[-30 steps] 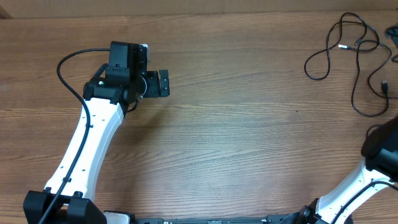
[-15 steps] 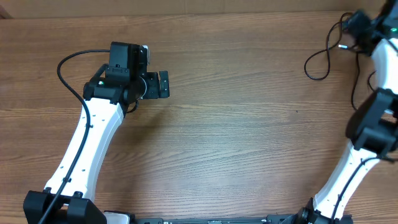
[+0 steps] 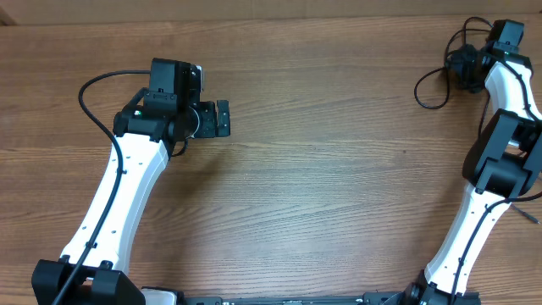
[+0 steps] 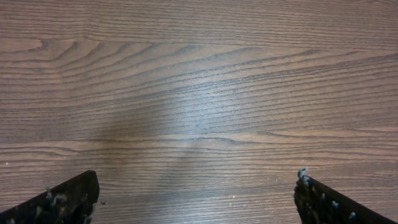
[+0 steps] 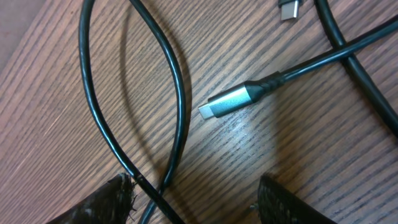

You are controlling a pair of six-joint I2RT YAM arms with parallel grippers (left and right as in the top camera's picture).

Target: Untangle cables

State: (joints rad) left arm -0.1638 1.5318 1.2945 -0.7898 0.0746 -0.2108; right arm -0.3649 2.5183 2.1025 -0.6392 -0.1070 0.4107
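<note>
The cables (image 3: 434, 81) are thin black cords looping at the far right corner of the table, partly hidden by my right arm. In the right wrist view two black cords (image 5: 177, 93) cross near a silver plug end (image 5: 227, 102), and a second plug (image 5: 289, 9) shows at the top. My right gripper (image 3: 461, 66) is open just above them (image 5: 199, 202), with the crossing cords between its fingers by the left one. My left gripper (image 3: 222, 117) is open over bare wood (image 4: 196, 199) at the left, far from the cables.
The wooden table's far edge (image 3: 271, 20) runs close behind the cables. The left arm's own thick black wire (image 3: 93, 93) arcs beside it.
My right arm has swung up from the lower right to the far right corner and lowered its gripper onto the cable loops. The left arm has not moved.
</note>
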